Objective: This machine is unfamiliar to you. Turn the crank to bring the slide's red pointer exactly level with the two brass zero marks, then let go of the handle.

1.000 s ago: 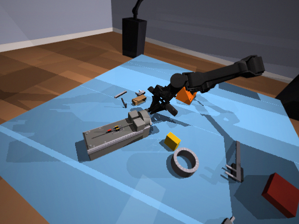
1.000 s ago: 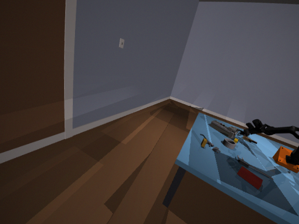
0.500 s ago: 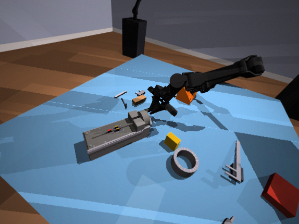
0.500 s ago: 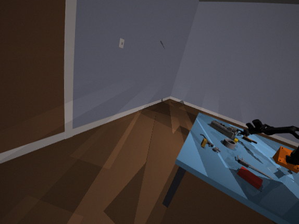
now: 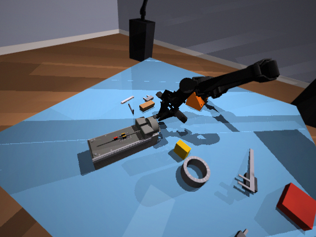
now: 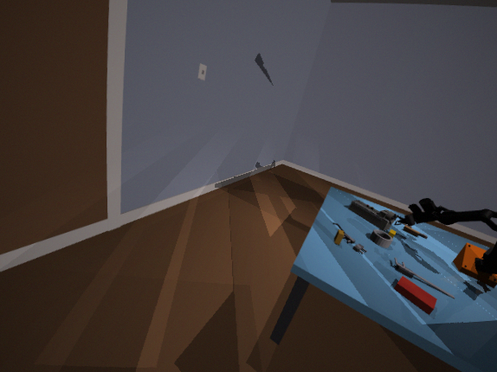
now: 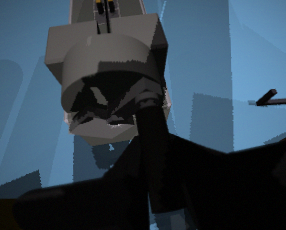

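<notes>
The grey machine (image 5: 118, 154) (image 6: 368, 214) (image 7: 107, 47) lies on the blue table, its round crank hub (image 5: 153, 124) (image 7: 107, 55) at the end nearest the arm. The red pointer (image 5: 115, 138) sits in the slot on top, a short gap from the two brass marks (image 5: 123, 135) (image 7: 105, 6), on the side away from the crank. The pointer is out of the wrist view. My gripper (image 5: 158, 117) (image 7: 150, 139) is shut on the dark crank handle (image 7: 153, 125), which sticks out from the hub's right side in the wrist view. The hub's face is partly in shadow.
A yellow block (image 5: 182, 149) (image 6: 392, 233) and a grey ring (image 5: 186, 177) stand near the crank end. An orange-brown block (image 5: 146, 106) and small tools lie behind the machine. A caliper-like tool (image 5: 251, 168) and a red block (image 5: 297, 206) (image 6: 416, 295) lie farther off. An orange wedge (image 5: 195, 102) stands behind the arm.
</notes>
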`<state>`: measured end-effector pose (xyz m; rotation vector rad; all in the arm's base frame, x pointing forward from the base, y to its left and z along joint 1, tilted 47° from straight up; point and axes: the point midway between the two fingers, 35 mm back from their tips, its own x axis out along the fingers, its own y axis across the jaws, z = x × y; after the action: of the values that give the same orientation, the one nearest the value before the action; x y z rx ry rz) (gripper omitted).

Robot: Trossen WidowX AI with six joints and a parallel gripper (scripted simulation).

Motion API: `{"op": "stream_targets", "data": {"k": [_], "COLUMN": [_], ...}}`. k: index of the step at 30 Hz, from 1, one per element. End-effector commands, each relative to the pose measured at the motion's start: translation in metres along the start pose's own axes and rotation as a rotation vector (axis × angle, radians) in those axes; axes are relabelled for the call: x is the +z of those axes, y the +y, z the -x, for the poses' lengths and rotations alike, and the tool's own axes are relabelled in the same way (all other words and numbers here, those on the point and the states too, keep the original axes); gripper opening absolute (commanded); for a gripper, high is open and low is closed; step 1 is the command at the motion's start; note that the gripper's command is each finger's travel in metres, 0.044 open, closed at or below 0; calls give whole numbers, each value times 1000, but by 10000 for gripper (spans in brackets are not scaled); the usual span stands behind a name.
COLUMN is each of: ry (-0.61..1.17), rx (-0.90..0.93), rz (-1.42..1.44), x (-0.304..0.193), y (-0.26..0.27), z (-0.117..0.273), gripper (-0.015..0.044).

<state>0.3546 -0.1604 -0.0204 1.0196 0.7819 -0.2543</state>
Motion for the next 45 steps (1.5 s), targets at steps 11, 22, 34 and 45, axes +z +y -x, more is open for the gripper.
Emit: {"op": "stream_targets", "data": {"k": [11, 22, 34, 45], "ry": [2, 2, 1, 1], "rx": [-9, -9, -3, -3], "rz": [-4, -4, 0, 0], "x": [-1, -1, -1, -1], "y": [-1, -1, -1, -1], "z": [-1, -1, -1, -1], "gripper": [0, 0, 0, 131]}}
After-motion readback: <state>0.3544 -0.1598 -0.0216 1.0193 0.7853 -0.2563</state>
